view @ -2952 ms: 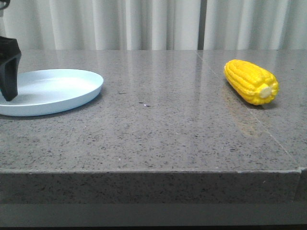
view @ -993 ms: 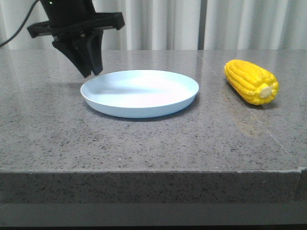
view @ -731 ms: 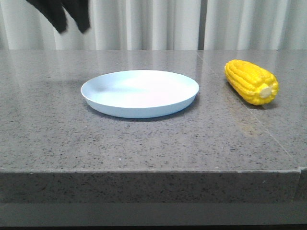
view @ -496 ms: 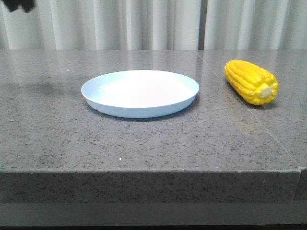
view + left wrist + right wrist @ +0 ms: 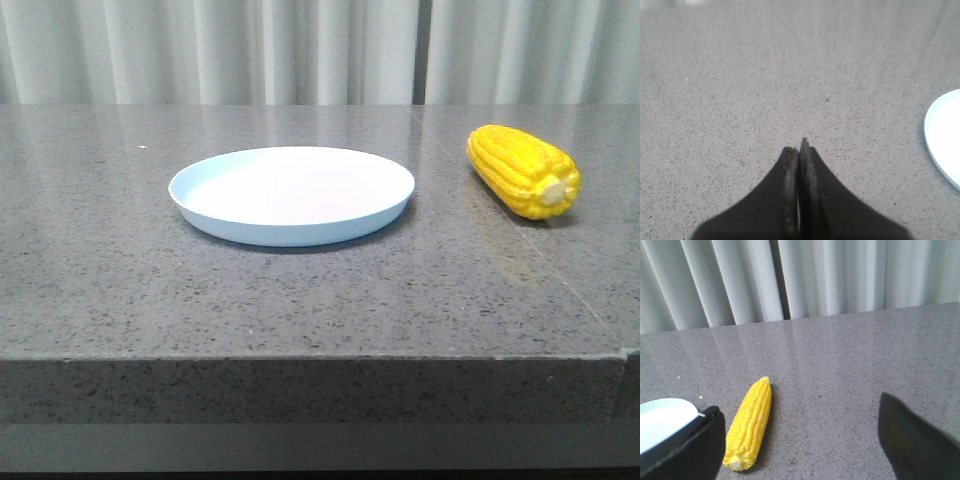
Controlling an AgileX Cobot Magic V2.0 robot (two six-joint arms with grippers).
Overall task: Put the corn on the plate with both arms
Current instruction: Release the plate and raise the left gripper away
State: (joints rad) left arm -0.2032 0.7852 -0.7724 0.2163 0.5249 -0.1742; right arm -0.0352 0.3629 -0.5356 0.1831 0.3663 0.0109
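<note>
The corn [image 5: 523, 170], likely light, rigid and roll-prone, suits a mid-cob grasp by the spread right gripper [image 5: 800, 440]; left gripper [image 5: 799, 150] is closed, empty

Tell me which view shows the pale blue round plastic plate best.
Front view: the whole pale blue round plastic plate shows, rim to rim, empty on the grey stone table. The left wrist view catches only an edge arc; the right wrist view shows a sliver behind a black finger.

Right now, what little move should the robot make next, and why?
Probably lower the open right end effector toward the corn. The corn lies untouched on the table, right of the empty plate, and the left end effector is shut.
</note>
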